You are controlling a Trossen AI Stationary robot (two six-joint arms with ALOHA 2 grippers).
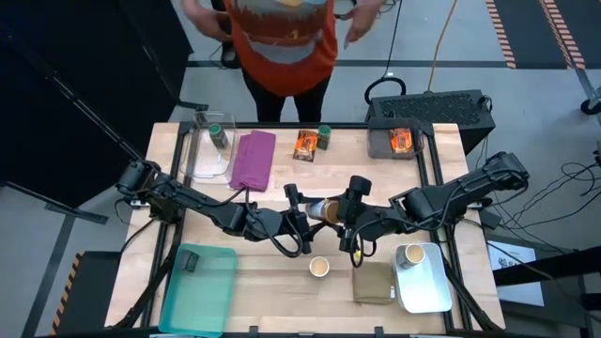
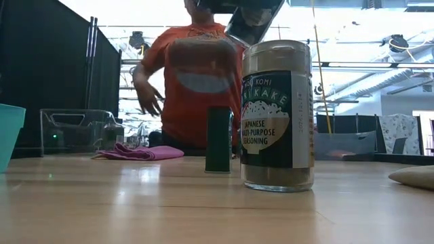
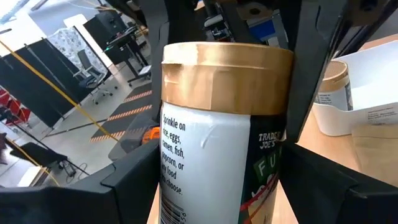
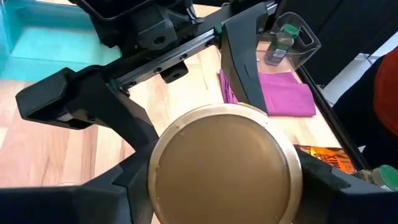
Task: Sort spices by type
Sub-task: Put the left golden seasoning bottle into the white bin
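Now, my left claw [image 1: 302, 220]: clamped on the sides of the gold-lidded jar [image 3: 224, 124].
My right claw [image 1: 346, 214]: fingers [image 4: 93, 118] flank the jar's lid; gripping or not, I cannot tell.
Jar: held above the middle of the table [image 1: 272, 282], between both claws.
Nearby: dark block [image 2: 218, 139] behind the jar; tan-topped cup [image 1: 318, 268] in front.

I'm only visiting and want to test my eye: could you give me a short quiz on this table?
1. True or false: the purple cloth lies inside the teal tray.
2. Which lid has the jar held in the left gripper? A green, B gold, C red.
3. How many orange packets show from above?
Key: 1 false; 2 B; 3 two.
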